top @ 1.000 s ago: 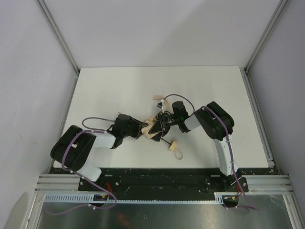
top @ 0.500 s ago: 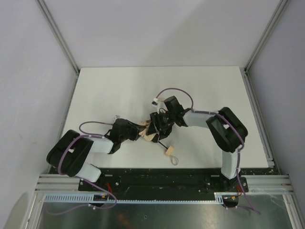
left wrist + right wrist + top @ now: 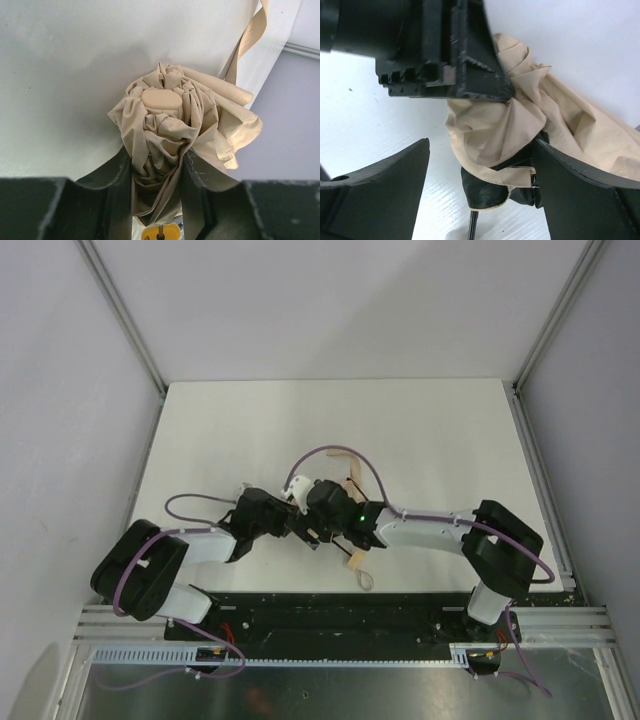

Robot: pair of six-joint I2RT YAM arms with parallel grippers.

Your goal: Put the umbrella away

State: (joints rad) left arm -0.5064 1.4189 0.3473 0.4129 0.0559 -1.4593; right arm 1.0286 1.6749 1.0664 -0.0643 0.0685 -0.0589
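Change since earlier frames: right arm (image 3: 440, 525) is now higher and stretched leftward near the front edge of the table (image 3: 250, 430), where a second ago it was folded with its elbow farther back. Its gripper has come in over the bundle and its jaws have spread. The handle (image 3: 355, 558) has slid slightly toward the front edge. The tan fabric of the umbrella (image 3: 165, 135), plain from overhead before, is now mostly covered.
Left arm (image 3: 190, 545): reaches rightward from its base, wrist low over the table.
Left gripper (image 3: 287, 523): clamped on the umbrella. In the left wrist view both fingers (image 3: 119, 175) press the gathered fabric from either side.
Umbrella, location: near the middle of the table's front half, between the two grippers.
Umbrella, canopy: crumpled beige folds bunched round a pale oval end cap (image 3: 161, 98). A tan strap (image 3: 250, 40) trails away from the bundle.
Umbrella, shaft (image 3: 340, 548): thin and black, running from the bundle toward the front edge to the pale handle.
Cord loop (image 3: 366, 580): lies on the table just beyond the handle.
Right gripper (image 3: 481, 145): jaws wide apart and holding nothing. Its fingers (image 3: 385, 185) straddle the lower folds, and the one on the left of its wrist view stands clear of the fabric.
Grippers, relation: close together, the left gripper directly ahead of the right wrist camera.
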